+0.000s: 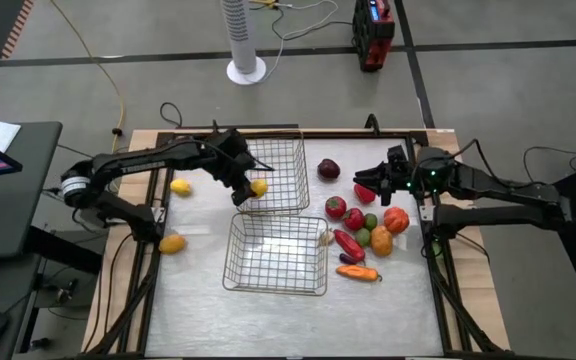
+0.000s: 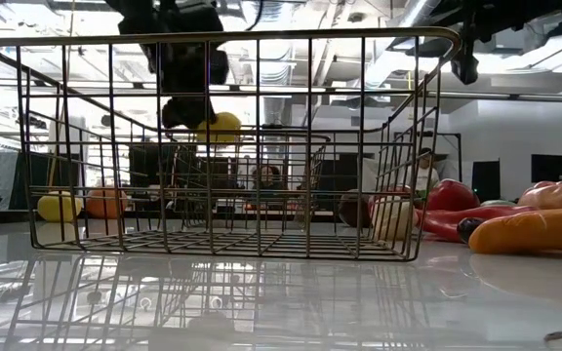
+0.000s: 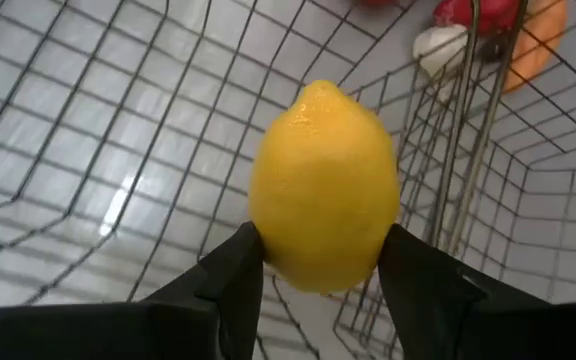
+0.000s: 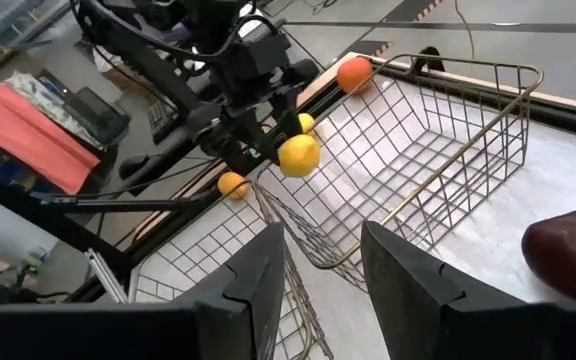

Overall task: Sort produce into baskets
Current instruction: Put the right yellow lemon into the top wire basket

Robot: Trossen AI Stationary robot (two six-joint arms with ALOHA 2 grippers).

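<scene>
Baskets: two wire baskets; far basket [image 1: 278, 175] and near basket [image 1: 276, 255] sit almost corner to corner mid-table.
Left gripper [image 1: 245, 187]: clamped on a lemon [image 1: 259, 186], held above the far basket's left edge.
Right gripper [image 1: 371, 180]: waits over the produce pile, fingers parted, holding nothing.
Produce pile [image 1: 368, 232]: reds, oranges and two greens right of the baskets; the dark purple piece [image 1: 328, 169] is possibly a plum.
Loose pieces: yellow one [image 1: 180, 186] and orange one [image 1: 172, 243] lie left of the baskets.

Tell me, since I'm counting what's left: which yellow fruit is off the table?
The lemon gripped by the left gripper over the far basket. The other two yellow fruits lie on the table.
</scene>
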